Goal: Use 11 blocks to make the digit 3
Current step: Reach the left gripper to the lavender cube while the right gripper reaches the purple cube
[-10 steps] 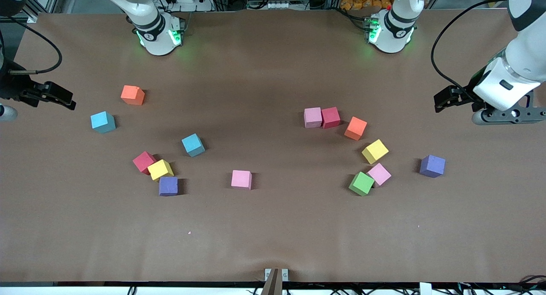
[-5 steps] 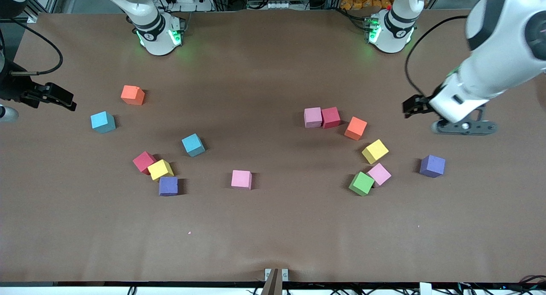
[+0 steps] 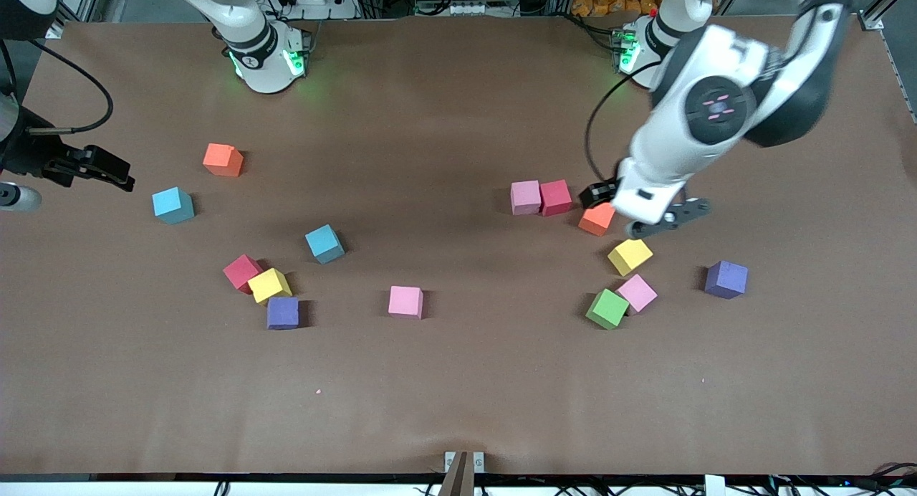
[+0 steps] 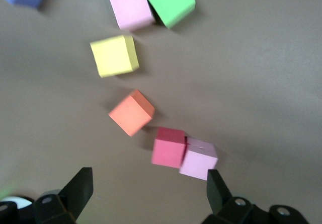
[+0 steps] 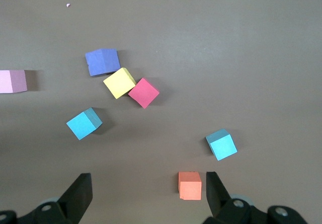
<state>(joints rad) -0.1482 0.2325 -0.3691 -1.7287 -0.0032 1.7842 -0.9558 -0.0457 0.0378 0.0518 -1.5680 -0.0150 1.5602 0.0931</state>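
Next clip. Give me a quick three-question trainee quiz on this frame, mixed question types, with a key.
1. True or false: the left hand is carrying a block.
2. Which block touches the green block? A) pink block B) blue C) purple
3. Fill in: the right hand waits at the table's edge, fingers ____.

Key:
1. False; it is open and empty above the orange block and yellow block.
2. A, the pink block.
3. open

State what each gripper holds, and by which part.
Nothing is held. The left gripper hangs open above the orange block; the right gripper waits open.
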